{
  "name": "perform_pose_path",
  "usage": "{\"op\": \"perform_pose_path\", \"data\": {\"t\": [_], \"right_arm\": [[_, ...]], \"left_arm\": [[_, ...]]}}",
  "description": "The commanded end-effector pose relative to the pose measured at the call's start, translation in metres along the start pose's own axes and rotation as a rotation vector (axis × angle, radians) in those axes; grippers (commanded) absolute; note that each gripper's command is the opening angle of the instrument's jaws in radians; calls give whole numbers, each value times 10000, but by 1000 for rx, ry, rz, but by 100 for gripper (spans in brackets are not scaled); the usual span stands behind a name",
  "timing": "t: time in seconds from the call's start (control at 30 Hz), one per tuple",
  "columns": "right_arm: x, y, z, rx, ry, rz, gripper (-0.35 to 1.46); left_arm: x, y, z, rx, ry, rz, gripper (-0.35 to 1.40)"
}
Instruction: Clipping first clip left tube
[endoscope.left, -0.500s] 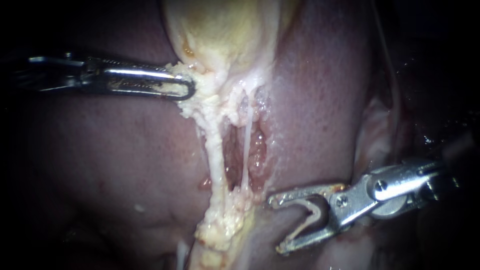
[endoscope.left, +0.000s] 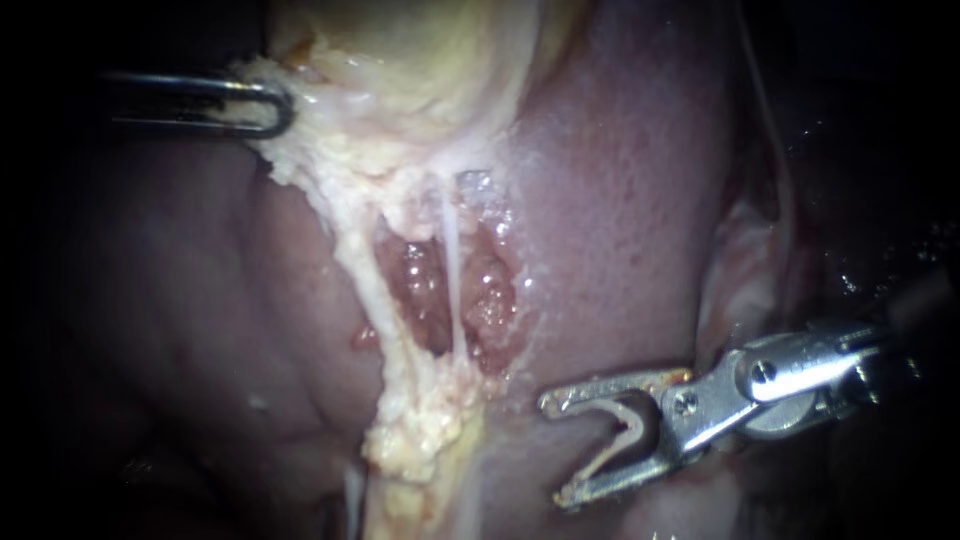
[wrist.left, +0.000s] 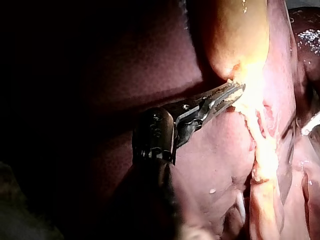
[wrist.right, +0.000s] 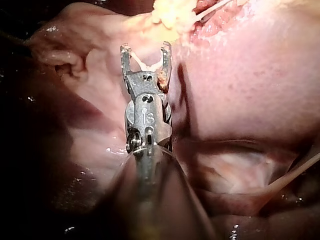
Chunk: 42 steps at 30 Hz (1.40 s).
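In the endoscope view the left instrument (endoscope.left: 270, 105) enters from 9 o'clock and sits at about 10 o'clock. Its end effector is closed on the pale, fatty tissue at the edge of the gallbladder (endoscope.left: 420, 50), and that tissue is drawn taut toward 10 o'clock. The left wrist view confirms this grip: the left instrument (wrist.left: 232, 92) has both jaws clamped on whitish tissue just under the yellow gallbladder (wrist.left: 235, 35). The left tube (endoscope.left: 362, 290) is the thicker whitish band running from about 11 o'clock down to 6 o'clock near the centre, ending in a lump of fat. The right tube (endoscope.left: 453, 270) is a thin pale strand just beside it, and the raw red bed shows between the two. The liver (endoscope.left: 640, 200) lies on both sides. The right instrument (endoscope.left: 555, 450) enters from 3 o'clock and rests at about 5 o'clock. Its end effector stands wide apart, with a pale V-shaped clip (endoscope.left: 628, 430) seated against both jaws (mouth facing 9 o'clock). It is clear of the left tube and touches neither tube. The right wrist view shows the right instrument (wrist.right: 145, 47) with the clip (wrist.right: 145, 65) in place, short of the fat ahead of it.
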Motion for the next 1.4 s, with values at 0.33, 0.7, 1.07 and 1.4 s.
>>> {"op": "perform_pose_path", "data": {"t": [0.33,0.7,1.07,1.4], "right_arm": [[16,11,7,-8,30,30,50],[44,55,51,-75,75,133,50],[43,107,81,-135,81,154,50],[34,119,111,-152,79,149,50]], "left_arm": [[-4,1,4,5,5,5,-35],[-7,2,6,8,6,6,-35],[-9,2,8,13,7,7,-35],[-9,2,9,11,7,8,-35]]}}
